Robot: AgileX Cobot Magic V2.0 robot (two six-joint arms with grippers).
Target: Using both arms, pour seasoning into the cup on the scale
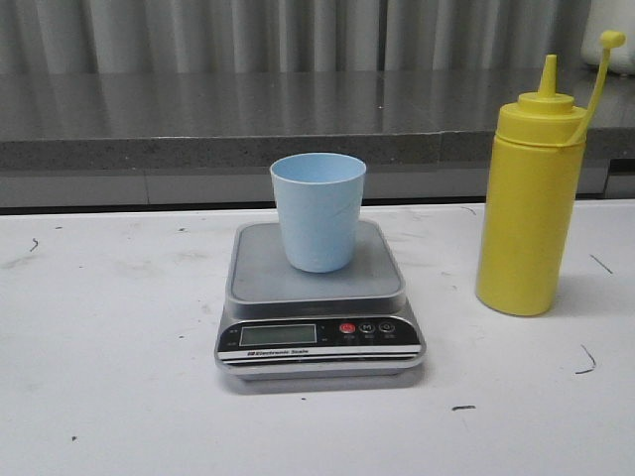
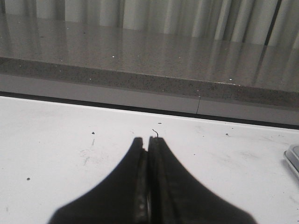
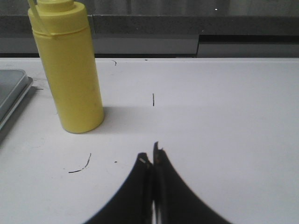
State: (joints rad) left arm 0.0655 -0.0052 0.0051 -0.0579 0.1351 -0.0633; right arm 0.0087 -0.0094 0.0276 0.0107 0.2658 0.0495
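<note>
Two tools: we saw both only in the wrist views, neither in the front view.
Left tool: fingers pressed together, nothing between them, well above the bare white table.
Right tool: fingers pressed together too, holding nothing, over the table with the bottle ahead and off to one side.
Seasoning: yellow squeeze bottle stood upright on the table, right of the scale and well apart from it; nozzle uncapped, small cap hanging off its tether above the shoulder. We also saw it in the right wrist view, untouched.
Cup: pale blue, upright, mouth up, sitting on the scale platform toward its back.
Scale: silver, flat on the table near the middle, black front panel facing the camera; we could not read the display.
Scale edge: one corner showed in the left wrist view and one in the right wrist view.
Table marks: few dark scuffs.
</note>
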